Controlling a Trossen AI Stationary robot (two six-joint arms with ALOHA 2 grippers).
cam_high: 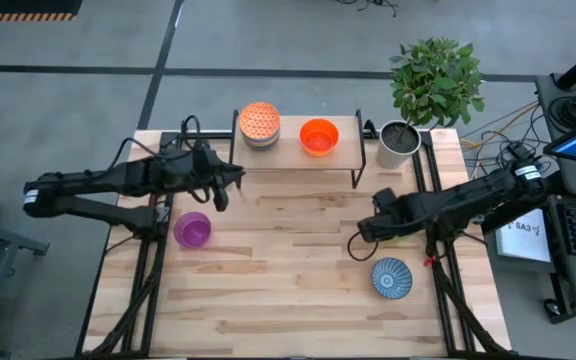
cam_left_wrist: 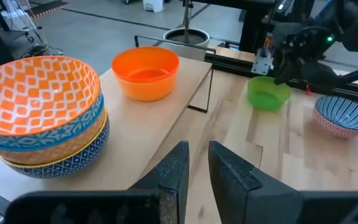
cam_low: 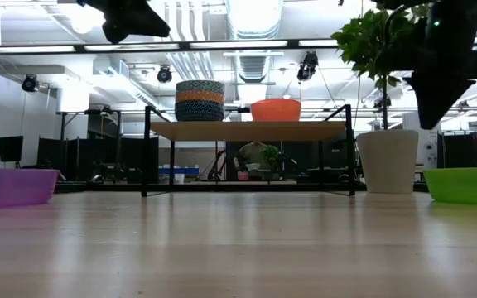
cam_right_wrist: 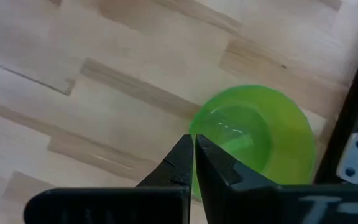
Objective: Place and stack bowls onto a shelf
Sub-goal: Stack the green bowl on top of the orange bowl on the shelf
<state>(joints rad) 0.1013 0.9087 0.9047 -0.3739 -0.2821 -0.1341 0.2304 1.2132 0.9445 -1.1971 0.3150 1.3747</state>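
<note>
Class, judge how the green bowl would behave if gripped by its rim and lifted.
The green bowl looks smooth and glossy, so its rim may slip. It seems thin-walled, probably light. Its round, sloping wall could let it tilt in a one-sided pinch.

Grey floor (cam_high: pixel 268 40), bright ceiling strip lights (cam_low: pixel 255 16), exposed ducts overhead.

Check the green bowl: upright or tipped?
Upright. The green bowl sits mouth up on the table, its empty inside showing in the right wrist view.

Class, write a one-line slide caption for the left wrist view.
Left gripper hovers empty beside the shelf, which holds a stack of patterned bowls and a red-orange bowl.
</note>
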